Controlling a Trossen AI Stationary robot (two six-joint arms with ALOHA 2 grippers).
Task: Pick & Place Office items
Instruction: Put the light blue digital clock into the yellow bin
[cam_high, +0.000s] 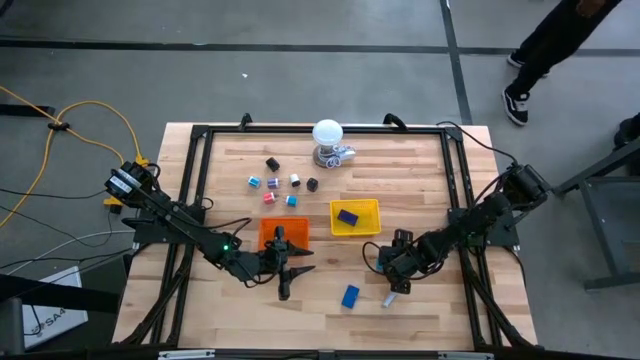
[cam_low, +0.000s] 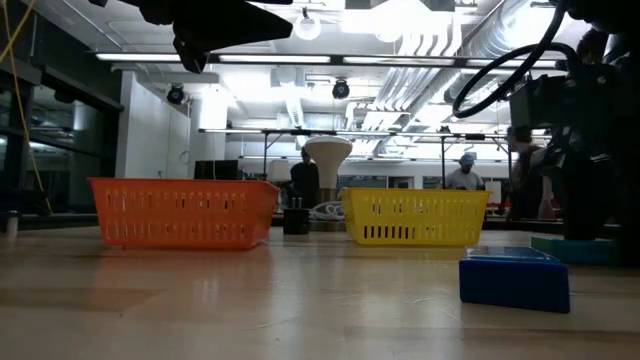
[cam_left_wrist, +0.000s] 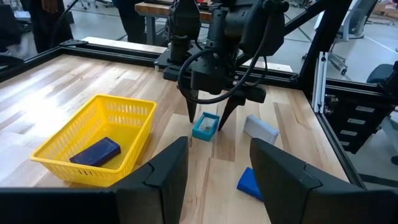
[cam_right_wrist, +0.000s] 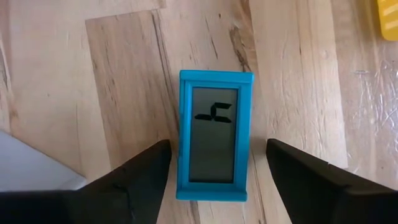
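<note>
A teal block with a grey screen (cam_right_wrist: 214, 134) lies flat on the table, right of the yellow tray (cam_high: 372, 228). My right gripper (cam_right_wrist: 217, 180) points down over it, open, one finger on each long side; I see no touch. In the left wrist view the same gripper (cam_left_wrist: 209, 115) stands over the teal block (cam_left_wrist: 205, 126). A grey block (cam_left_wrist: 260, 127) and a blue block (cam_high: 350, 296) lie nearby. A dark blue block (cam_left_wrist: 95, 151) lies in the yellow tray. My left gripper (cam_high: 298, 268) hovers open by the orange tray (cam_high: 268, 232), holding nothing.
Several small bits (cam_high: 280, 185) lie at the far middle of the table, near a white ball on a metallic base (cam_high: 328, 138). A black frame (cam_high: 320, 128) runs round the table's edge. A person's legs (cam_high: 525, 60) show beyond the far right corner.
</note>
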